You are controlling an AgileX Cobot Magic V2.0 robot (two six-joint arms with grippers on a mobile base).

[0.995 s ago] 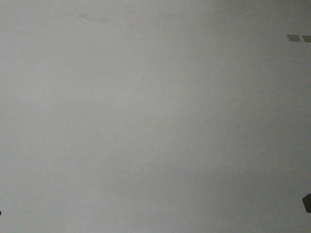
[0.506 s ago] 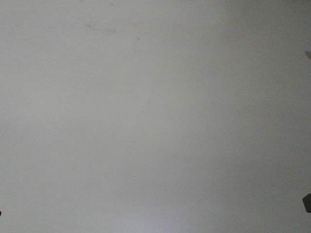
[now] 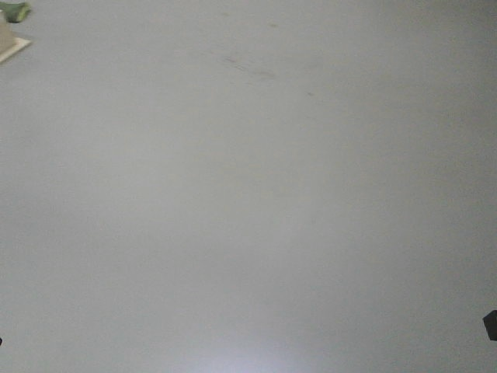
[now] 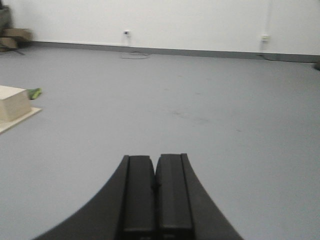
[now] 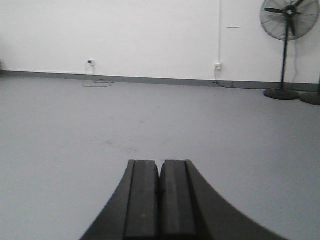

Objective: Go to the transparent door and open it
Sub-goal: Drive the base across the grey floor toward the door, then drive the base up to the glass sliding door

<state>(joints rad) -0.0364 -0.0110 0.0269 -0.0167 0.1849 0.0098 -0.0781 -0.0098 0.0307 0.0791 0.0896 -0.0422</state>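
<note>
L end effector (image 4: 156, 167) closed, pads pressed together, nothing btwn. R end effector (image 5: 160, 170) same: closed, empty. Both point across grey floor (image 3: 248, 202) twd white wall (image 5: 125, 35). Pedestal fan (image 5: 286, 30) at far right by wall, pale wood box (image 4: 11, 102) at left. No view shows transparent door

No legible txt or labels.

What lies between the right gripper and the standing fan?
Only bare grey floor, as the right wrist view shows. The right gripper is shut, and the fan stands near the wall. The door appears in no view.
</note>
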